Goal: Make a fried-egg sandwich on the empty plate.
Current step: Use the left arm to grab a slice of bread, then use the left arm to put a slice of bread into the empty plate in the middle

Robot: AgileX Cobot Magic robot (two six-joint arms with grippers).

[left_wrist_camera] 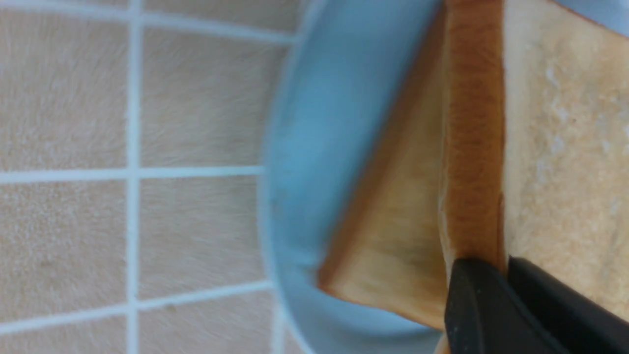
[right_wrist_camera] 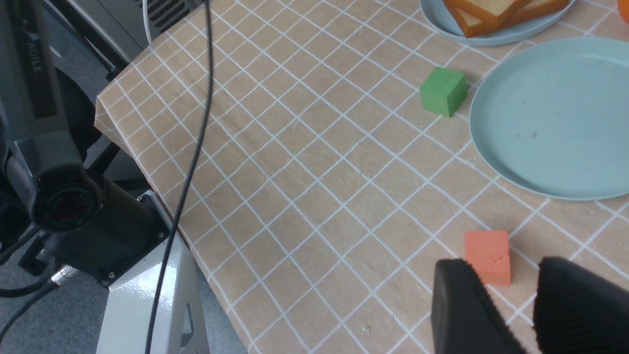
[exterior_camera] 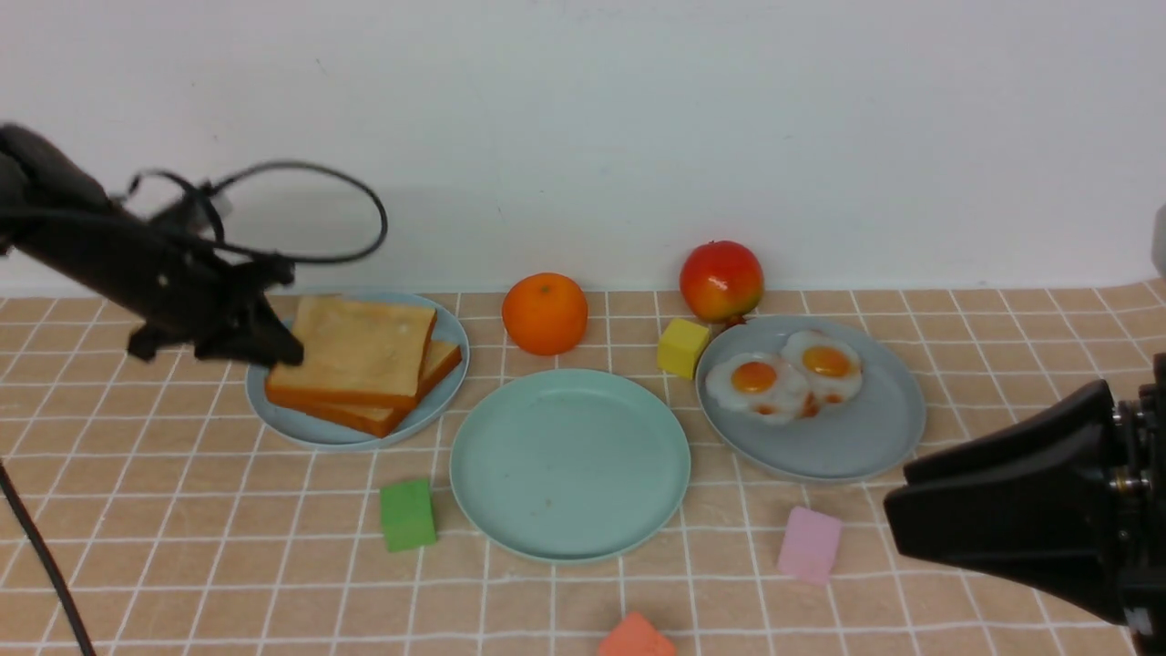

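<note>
On the robot's left the top toast slice (exterior_camera: 364, 351) lies flat on the lower toast slice (exterior_camera: 444, 357), both on a pale sky-blue plate (exterior_camera: 319, 430). Each is a thick square with no long axis, a porous golden face and smooth orange-brown crust. The top one sits nearly square to the table's grid, while the lower one is turned so a corner juts out toward the right. The left gripper (exterior_camera: 278, 351) is clamped on the top slice's left edge, one finger on the golden face and the other against the crust. The mint-green plate (exterior_camera: 569, 538), round, low-rimmed and bare, sits in the middle. To its right a grey-blue plate (exterior_camera: 870, 437) carries two fried eggs (exterior_camera: 788, 375), glossy white with orange yolks, overlapping; the pair runs from near-left to far-right. The right gripper (right_wrist_camera: 506, 270) hovers high over the table's near right part, its ribbed black fingers parted with nothing between them. An orange (exterior_camera: 545, 312) and a red fruit (exterior_camera: 721, 281) stand by the white wall. Foam-like blocks lie scattered: yellow block (exterior_camera: 683, 347), green block (exterior_camera: 407, 515), pink block (exterior_camera: 810, 543), orange-red block (exterior_camera: 636, 640). The table is covered with a tan cloth (exterior_camera: 137, 510), faintly fuzzy, with a white grid
</note>
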